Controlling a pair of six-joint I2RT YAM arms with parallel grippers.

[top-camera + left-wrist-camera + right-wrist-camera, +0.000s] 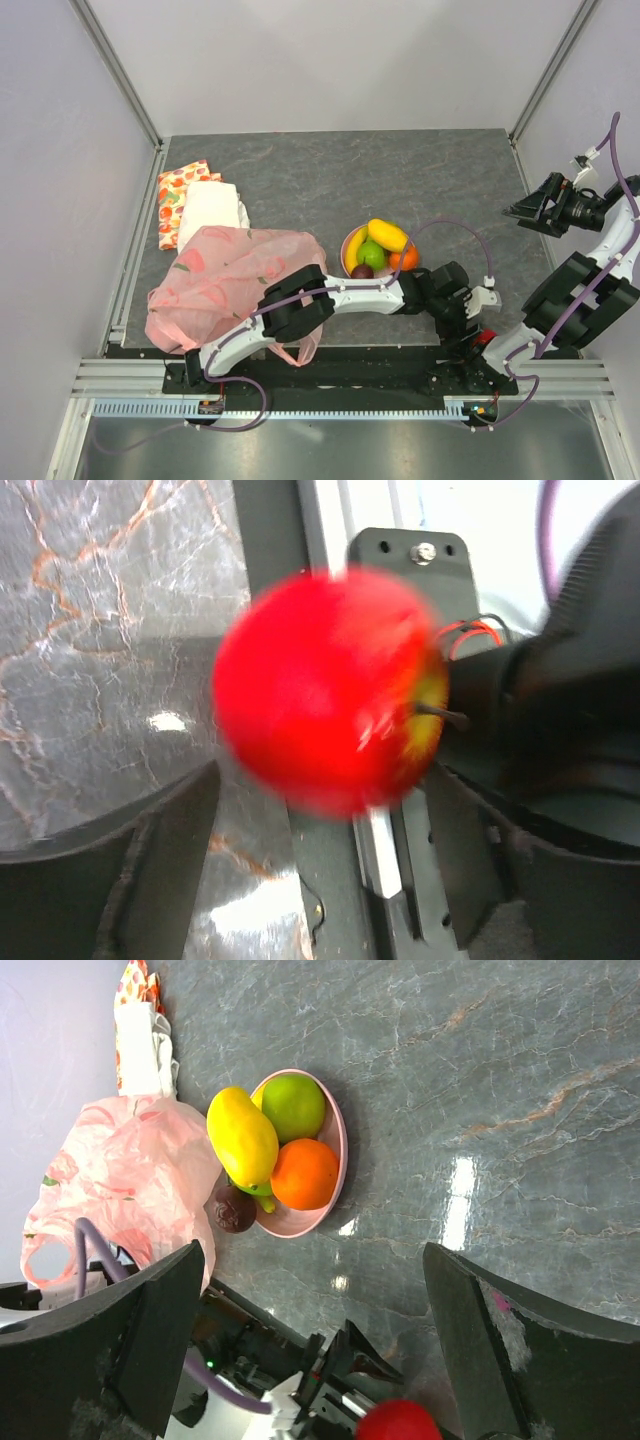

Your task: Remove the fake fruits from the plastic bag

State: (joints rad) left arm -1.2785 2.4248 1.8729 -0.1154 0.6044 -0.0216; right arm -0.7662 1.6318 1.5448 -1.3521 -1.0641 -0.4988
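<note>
Fake fruits (380,252) lie mostly heaped on the pink plate (303,1228), just right of the plastic bag (225,280), which lies slumped at the table's (400,170) near left. The risk is the red apple (330,690). It is off the plate at the near edge, and the left gripper (466,315) has its jaws around it, but it may roll off the table if let go. The right gripper (312,1252) hangs wide apart and empty. Only the left wrist view shows the apple blurred and between the fingers (170,860). From above it is a mere red sliver.
</note>
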